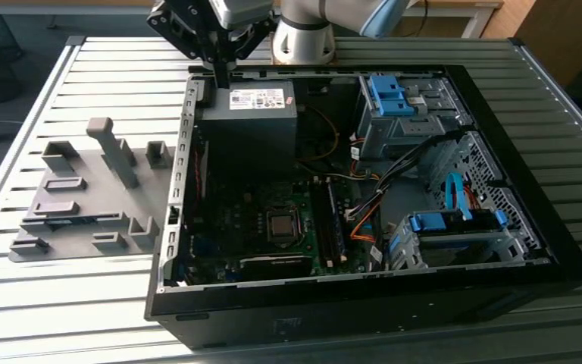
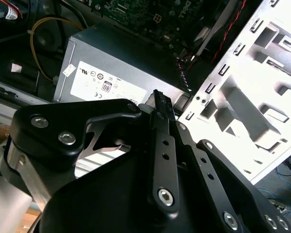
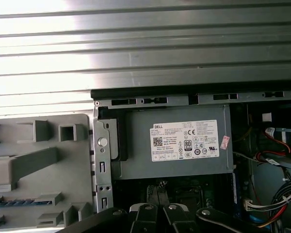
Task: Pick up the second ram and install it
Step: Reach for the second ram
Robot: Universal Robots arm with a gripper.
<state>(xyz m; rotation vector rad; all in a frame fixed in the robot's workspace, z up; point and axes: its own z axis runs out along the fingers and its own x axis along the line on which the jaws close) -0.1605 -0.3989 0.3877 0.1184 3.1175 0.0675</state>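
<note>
The gripper (image 1: 220, 74) is seen with its fingers brought together and nothing between them, poised over the corner of the power supply (image 1: 251, 114), just inside the wall of the open computer case (image 1: 574, 258) on the exterior view's left. The second ram (image 1: 69, 221) is found in a recess of the grey fixture (image 1: 89, 163), which lies on the slatted table (image 1: 89, 76) beside the case, well apart from the gripper. In the first wrist view the second ram (image 3: 14, 202) is shown as a blue-green strip among the fixture's blocks. Whether it lies flat or on edge cannot be told. The step in hand is judged to be the approach to the pick, with nothing grasped yet. For this to be done well, the fingers are best parted before any descent and set across the board's thin dimension, near the middle of its length, so that it is lifted level. The tall fixture blocks (image 1: 114, 152) close by should be cleared. A square, untilted hold is called for, since the memory slots (image 1: 326, 227) on the board inside the case look narrow.
</note>
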